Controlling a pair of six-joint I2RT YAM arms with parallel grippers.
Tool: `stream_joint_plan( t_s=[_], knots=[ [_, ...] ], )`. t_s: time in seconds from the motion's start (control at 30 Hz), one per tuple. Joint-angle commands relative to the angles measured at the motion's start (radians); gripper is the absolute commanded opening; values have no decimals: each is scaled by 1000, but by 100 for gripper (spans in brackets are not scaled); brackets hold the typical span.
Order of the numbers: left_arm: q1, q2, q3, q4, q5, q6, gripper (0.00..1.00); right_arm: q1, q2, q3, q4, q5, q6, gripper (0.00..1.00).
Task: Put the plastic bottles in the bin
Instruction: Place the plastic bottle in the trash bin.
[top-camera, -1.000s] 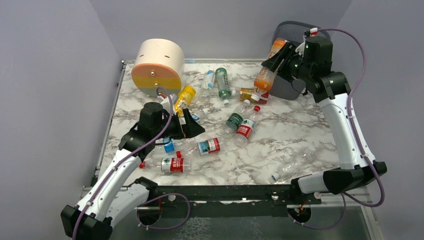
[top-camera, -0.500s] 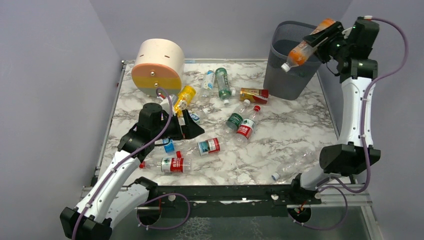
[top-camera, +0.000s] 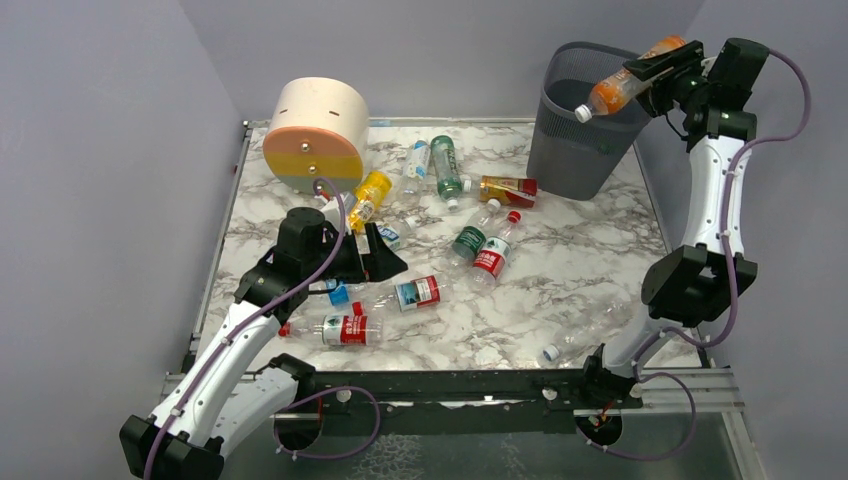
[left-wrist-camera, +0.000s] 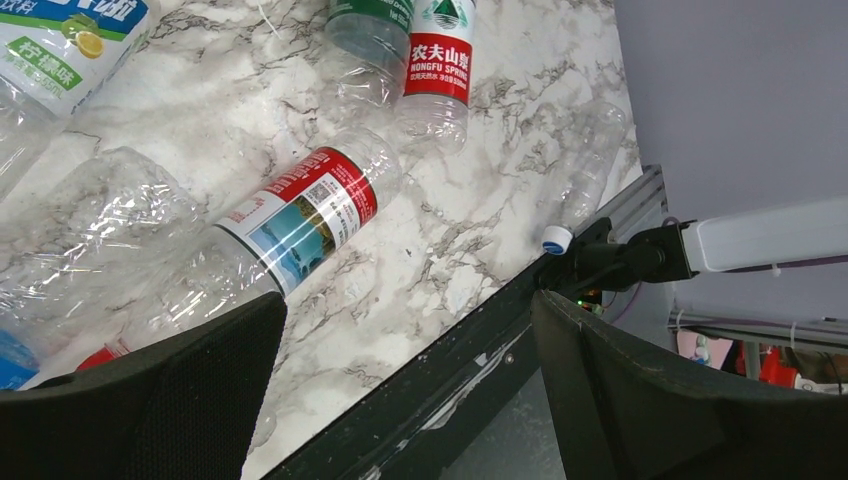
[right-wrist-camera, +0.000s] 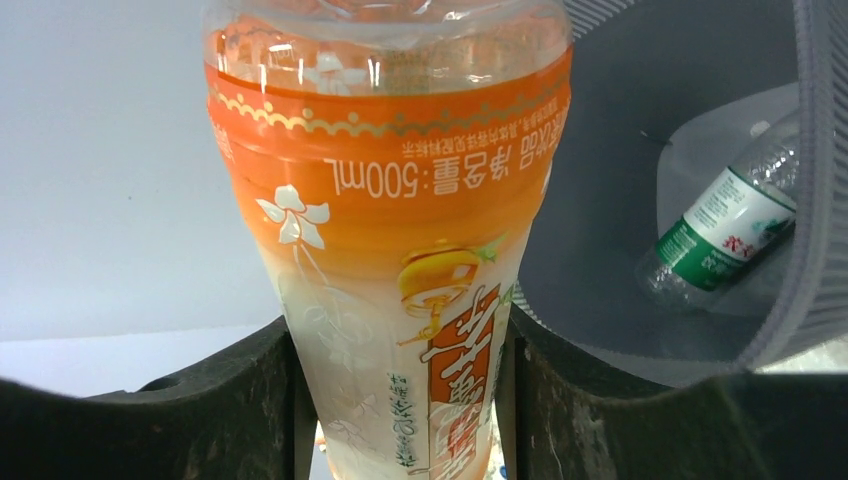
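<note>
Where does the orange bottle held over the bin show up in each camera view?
Top external: orange bottle at upper right, tilted above the bin.
Left wrist: not in it.
Right wrist: fills the centre, between the fingers.
Shared landmark: the bin, seen in top and right wrist views.

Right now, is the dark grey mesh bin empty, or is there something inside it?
Not empty. The right wrist view shows a clear green-labelled plastic bottle lying at the bottom of the dark grey mesh bin.
</note>
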Motion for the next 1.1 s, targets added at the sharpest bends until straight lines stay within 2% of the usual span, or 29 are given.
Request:
stream_joint_plan(
  t_s=[0.0, 0.2, 0.33, 0.4, 0.83, 1.07],
  knots=[
    [-4, -24, 1, -15, 10, 24, 99, 0, 44, 62, 81, -11, 49, 57],
    [-4, -18, -6, -16, 7, 30, 99, 1, 104, 129, 77, -6, 55, 60],
    [-4, -4, 0, -15, 5, 37, 99, 5, 115, 131, 79, -1, 55, 75],
    [-4, 0, 4, -16, 4, 41, 99, 7, 123, 134, 78, 2, 55, 79],
    [-4, -10, -3, -16, 3, 43, 99, 15, 128, 157, 55, -7, 46, 82],
    [-5, -17, -8, -10, 9, 30, 99, 25, 25, 88, 68, -93, 14, 88]
  ],
)
